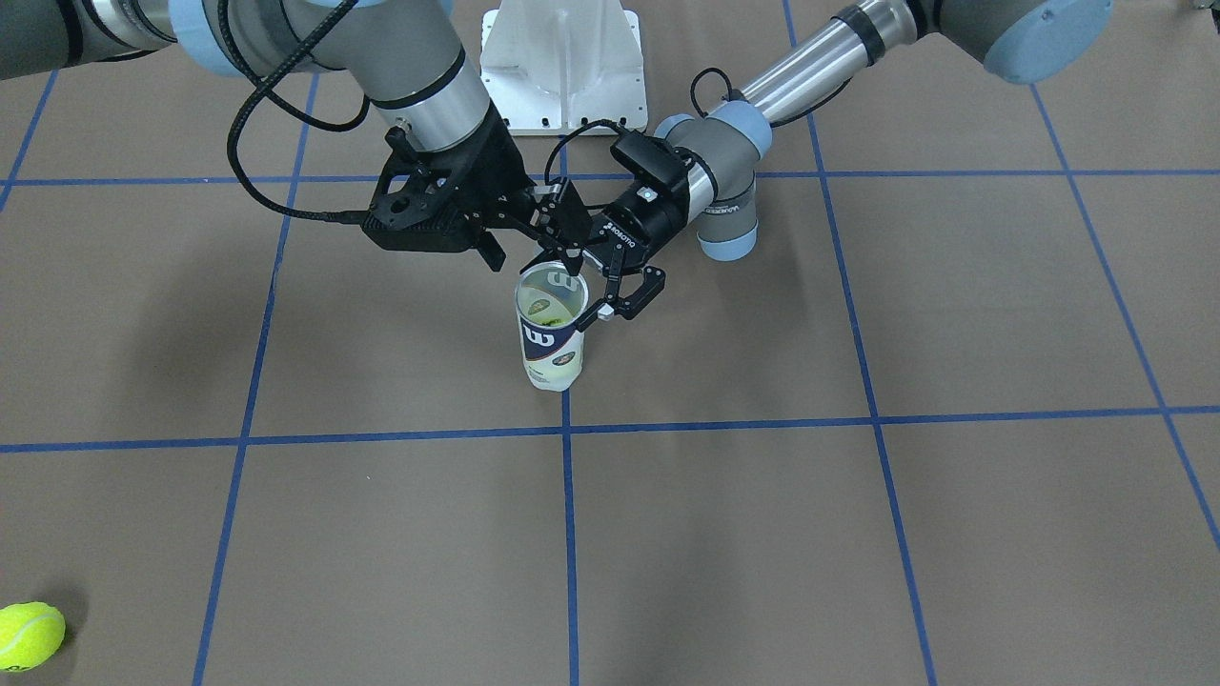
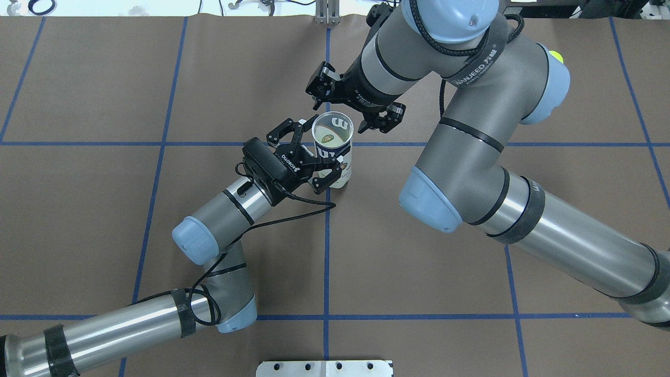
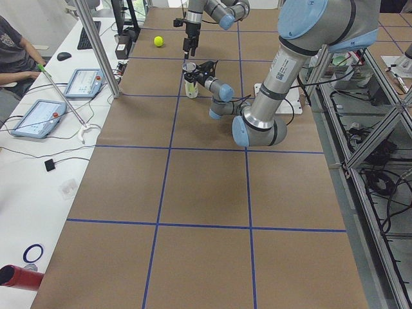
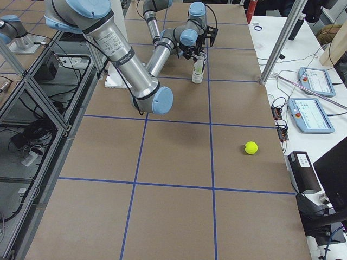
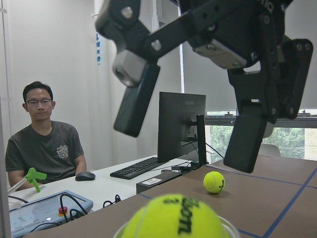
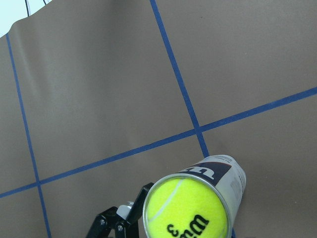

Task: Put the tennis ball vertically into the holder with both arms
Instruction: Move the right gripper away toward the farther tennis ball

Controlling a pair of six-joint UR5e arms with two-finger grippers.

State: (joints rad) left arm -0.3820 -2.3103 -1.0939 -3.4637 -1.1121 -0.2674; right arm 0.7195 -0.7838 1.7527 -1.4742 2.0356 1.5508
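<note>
- The holder point(image 1: 551, 345) stands upright on the brown table point(image 1: 858, 534), mouth open to the top. It is just beside the crossing of the blue tape lines point(image 1: 568, 534) in the middle.
- A tennis ball point(image 6: 184, 213) is inside it. In the wrist views the ball fills the mouth, while in the fixed views it looks deeper, so I cannot tell its depth.
- The left gripper point(image 5: 190, 134) comes in low and level at the holder's upper part, jaws spread wide and gripping the can. One finger is on each side of the can.
- The right gripper point(image 2: 349, 104) hangs just past the rim on the operators' side, jaws also wide apart and empty.
- Both grippers crowd the rim, close to each other.
- The left forearm lies low over the robot's side of the table, and the right arm arches high over the other side.
- The white base stand point(image 1: 562, 67) is near the holder on the robot's side.
- Towards the operators the brown surface is wide and bare.
- A second ball point(image 4: 250, 147) lies well apart from the holder, near the table's edge on the operators' side.
- Beyond that edge is a white desk point(image 3: 38, 174) with tablets point(image 4: 317, 115), and a person point(image 5: 44, 144) sits there.
</note>
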